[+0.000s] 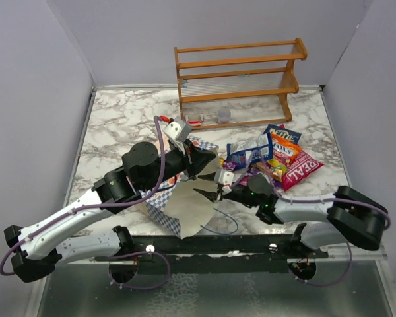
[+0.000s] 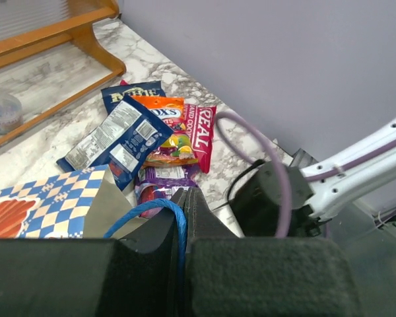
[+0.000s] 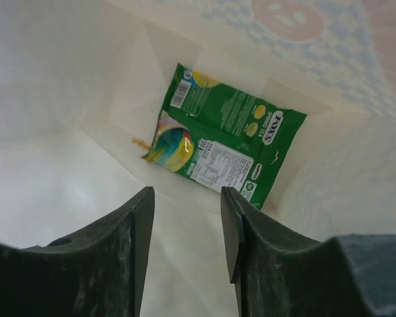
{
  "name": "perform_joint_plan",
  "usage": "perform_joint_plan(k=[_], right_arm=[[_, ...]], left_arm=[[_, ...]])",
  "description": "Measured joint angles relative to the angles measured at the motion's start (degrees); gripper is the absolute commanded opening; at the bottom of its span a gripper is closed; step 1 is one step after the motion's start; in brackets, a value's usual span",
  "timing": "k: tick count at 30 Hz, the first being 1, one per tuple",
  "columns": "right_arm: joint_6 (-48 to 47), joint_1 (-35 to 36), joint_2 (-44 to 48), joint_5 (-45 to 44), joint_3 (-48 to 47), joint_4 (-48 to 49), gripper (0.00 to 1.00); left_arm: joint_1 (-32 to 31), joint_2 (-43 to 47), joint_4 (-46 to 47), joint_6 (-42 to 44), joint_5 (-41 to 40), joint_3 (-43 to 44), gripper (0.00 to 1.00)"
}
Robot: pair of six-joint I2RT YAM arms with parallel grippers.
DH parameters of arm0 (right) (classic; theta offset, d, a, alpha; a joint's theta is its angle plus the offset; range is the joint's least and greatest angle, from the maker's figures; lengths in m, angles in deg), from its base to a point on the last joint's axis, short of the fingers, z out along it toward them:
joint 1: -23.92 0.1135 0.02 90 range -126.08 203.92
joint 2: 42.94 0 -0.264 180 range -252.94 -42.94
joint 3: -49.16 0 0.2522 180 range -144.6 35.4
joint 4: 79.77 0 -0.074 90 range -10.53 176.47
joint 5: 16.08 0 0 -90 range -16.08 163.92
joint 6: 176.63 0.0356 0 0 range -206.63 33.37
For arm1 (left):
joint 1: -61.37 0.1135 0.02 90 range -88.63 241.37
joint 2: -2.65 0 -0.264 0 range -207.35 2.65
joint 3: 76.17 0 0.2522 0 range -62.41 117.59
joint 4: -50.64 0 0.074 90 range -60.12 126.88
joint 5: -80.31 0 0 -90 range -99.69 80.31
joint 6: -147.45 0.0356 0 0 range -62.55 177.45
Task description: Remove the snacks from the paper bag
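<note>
The paper bag (image 1: 185, 208) lies on its side mid-table, its mouth toward the right arm. My left gripper (image 1: 203, 162) is shut on the bag's blue cord handle (image 2: 166, 212) and holds it up. My right gripper (image 3: 187, 198) is open inside the bag (image 3: 66, 132), nothing between its fingers. A green-yellow snack packet (image 3: 224, 142) lies flat at the bag's bottom, just beyond the fingertips. Other snacks (image 1: 282, 156) are piled on the table right of the bag: a big red packet (image 2: 202, 132), a dark blue one (image 2: 119, 140), an orange one (image 2: 160, 109) and a purple one (image 2: 165, 179).
An orange-brown wooden rack (image 1: 237, 72) stands at the back of the marble table (image 1: 119, 119). A small clear cup (image 1: 224, 116) sits under its lower shelf. Grey walls close in the left, back and right sides.
</note>
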Motion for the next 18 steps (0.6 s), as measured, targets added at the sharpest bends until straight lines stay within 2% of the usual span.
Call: perform_joint_plan(k=[7, 11, 18], right_arm=[[-5.5, 0.6, -15.9, -2.2, -8.2, 3.4, 0.46], [-8.6, 1.2, -21.0, -5.2, -10.6, 5.5, 0.49], [-12.7, 1.6, -28.8, -11.8, -16.2, 3.7, 0.5]], left_arm=[[0.0, 0.0, -0.1, 0.3, 1.4, 0.2, 0.0], [0.0, 0.0, 0.0, 0.3, 1.5, 0.2, 0.0], [0.0, -0.5, 1.0, 0.3, 2.8, 0.2, 0.0]])
